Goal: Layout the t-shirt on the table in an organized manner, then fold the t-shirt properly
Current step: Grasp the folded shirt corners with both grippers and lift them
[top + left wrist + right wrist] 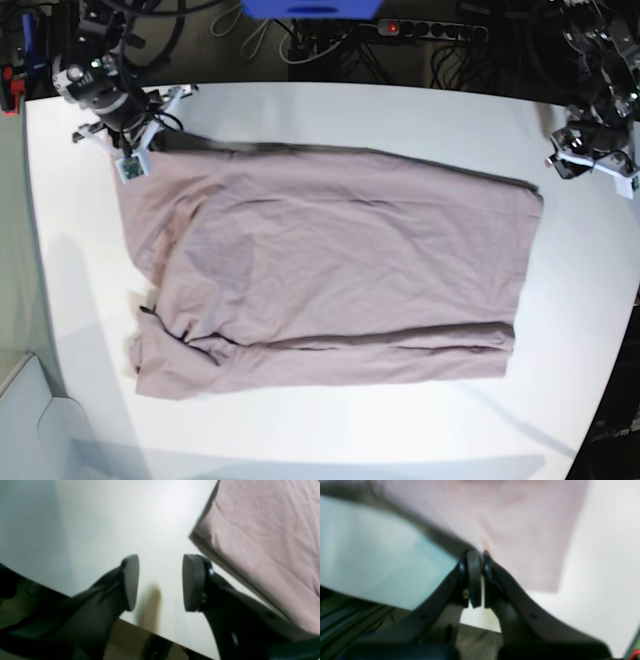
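Observation:
The mauve t-shirt [330,270] lies spread wide over the white table [400,110], with a folded band along its near edge and bunched cloth at its near left corner. My right gripper [130,155] is at the shirt's far left corner. In the right wrist view it [480,555] is shut on the shirt's edge [515,517], which is lifted slightly. My left gripper [592,165] hovers over bare table just right of the shirt's far right corner. In the left wrist view it [160,580] is open and empty, with the shirt [262,542] beside its right finger.
A power strip [430,30] and cables lie behind the table's far edge, next to a blue object [310,8]. The table's edge runs close under the left gripper [155,632]. A pale surface [30,420] stands off the table's near left.

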You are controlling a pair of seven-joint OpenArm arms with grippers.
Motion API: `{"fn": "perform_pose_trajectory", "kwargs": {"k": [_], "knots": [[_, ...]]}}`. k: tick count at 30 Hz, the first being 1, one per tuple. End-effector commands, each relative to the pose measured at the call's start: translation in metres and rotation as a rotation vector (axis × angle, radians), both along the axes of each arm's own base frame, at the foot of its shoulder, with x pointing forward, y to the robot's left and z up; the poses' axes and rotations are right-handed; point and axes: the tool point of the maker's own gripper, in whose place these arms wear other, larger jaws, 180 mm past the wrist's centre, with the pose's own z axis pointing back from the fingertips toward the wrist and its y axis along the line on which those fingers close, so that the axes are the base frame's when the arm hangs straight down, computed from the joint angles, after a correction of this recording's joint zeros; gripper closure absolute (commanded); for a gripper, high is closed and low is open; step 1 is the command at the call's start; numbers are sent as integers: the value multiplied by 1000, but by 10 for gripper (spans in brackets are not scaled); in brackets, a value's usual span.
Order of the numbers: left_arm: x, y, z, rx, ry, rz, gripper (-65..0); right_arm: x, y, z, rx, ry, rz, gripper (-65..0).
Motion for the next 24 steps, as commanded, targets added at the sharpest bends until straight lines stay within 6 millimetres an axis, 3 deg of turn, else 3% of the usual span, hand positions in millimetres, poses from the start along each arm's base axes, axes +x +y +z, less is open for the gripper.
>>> {"fn": "perform_pose_trajectory", "kwargs": {"k": [1, 11, 15, 17, 20, 24], "knots": [[6, 7, 12, 29, -35, -3, -281, 18, -1, 25, -10, -98, 6, 0], [2, 7, 10, 30, -21, -6, -281, 104, -7, 107, -53, -388, 15, 0], [1, 6, 9, 26, -17, -6, -281, 140, 9, 137, -32, -484, 54, 0], [1, 5, 9, 24, -19, -7, -281, 156, 24, 139, -8, -492, 97, 0], [-4, 0, 6, 15, -7, -16, -282, 171, 40, 124, 34, -448, 137, 0], [-2, -24, 4, -16, -18, -50, -283, 174, 56, 103, 67, -393, 177, 0]]}}
